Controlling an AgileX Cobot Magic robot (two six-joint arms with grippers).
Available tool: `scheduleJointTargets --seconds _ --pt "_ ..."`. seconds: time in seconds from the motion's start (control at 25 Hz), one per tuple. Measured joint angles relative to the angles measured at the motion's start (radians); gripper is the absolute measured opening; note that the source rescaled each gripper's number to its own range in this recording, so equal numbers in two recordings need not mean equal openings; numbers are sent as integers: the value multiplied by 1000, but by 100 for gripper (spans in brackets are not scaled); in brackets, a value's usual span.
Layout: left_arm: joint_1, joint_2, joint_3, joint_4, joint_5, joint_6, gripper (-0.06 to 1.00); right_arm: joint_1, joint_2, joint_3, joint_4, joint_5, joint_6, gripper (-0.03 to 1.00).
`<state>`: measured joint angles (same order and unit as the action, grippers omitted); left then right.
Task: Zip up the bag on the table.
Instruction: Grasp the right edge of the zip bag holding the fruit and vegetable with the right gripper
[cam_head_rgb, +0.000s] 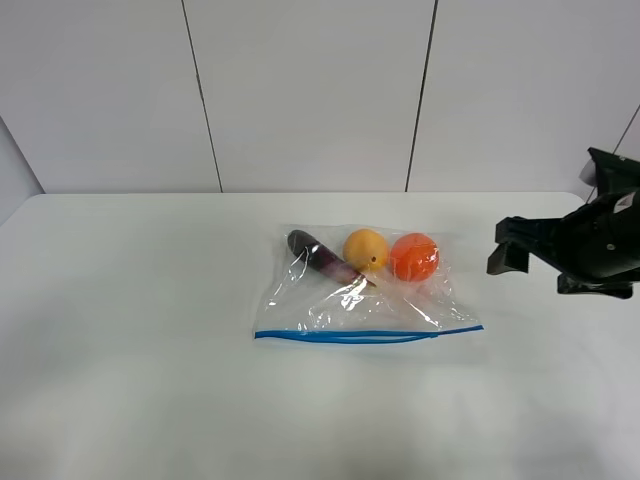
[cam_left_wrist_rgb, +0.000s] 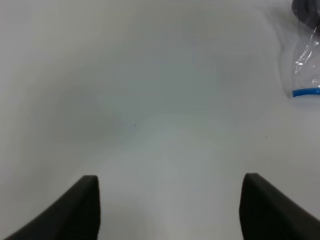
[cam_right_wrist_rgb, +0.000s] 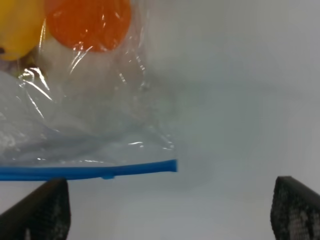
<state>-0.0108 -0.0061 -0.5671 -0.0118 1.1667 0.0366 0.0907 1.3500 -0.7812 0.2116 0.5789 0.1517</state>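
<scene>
While both arms hang clear of the work, the white table (cam_head_rgb: 120, 330) carries the bag (cam_head_rgb: 350, 300) lying flat near its middle, a little toward the right arm's side. The right gripper (cam_head_rgb: 503, 247) hovers beside the bag with its claw spread wide and nothing in it. The left gripper (cam_left_wrist_rgb: 170, 200), equally spread and empty, looks down on bare tabletop with only a corner of the bag in sight. Inside the clear film lie a purple eggplant (cam_head_rgb: 318, 255), a yellow fruit (cam_head_rgb: 365, 249) and an orange fruit (cam_head_rgb: 414, 256), bunched at the far side. The blue zipper strip (cam_head_rgb: 370, 335) runs along the near edge, its two lines seemingly parted midway, so likely unsealed. The film looks thin, soft and slippery, and the produce should weigh it down. The stiffer strip is the place to pinch, probably at one end corner, while the other claw pins the opposite end.
</scene>
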Motion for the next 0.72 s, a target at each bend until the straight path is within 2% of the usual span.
scheduleJointTargets --seconds 0.08,0.2,0.52,0.72 --pt "0 0 0 0 0 0 95 -26 65 0 81 -12 -12 93" --pt "0 0 0 0 0 0 95 -93 144 0 205 -4 -102 93" --pt "0 0 0 0 0 0 95 -285 260 0 615 107 -526 88" --pt "0 0 0 0 0 0 95 -329 365 0 677 170 -645 87"
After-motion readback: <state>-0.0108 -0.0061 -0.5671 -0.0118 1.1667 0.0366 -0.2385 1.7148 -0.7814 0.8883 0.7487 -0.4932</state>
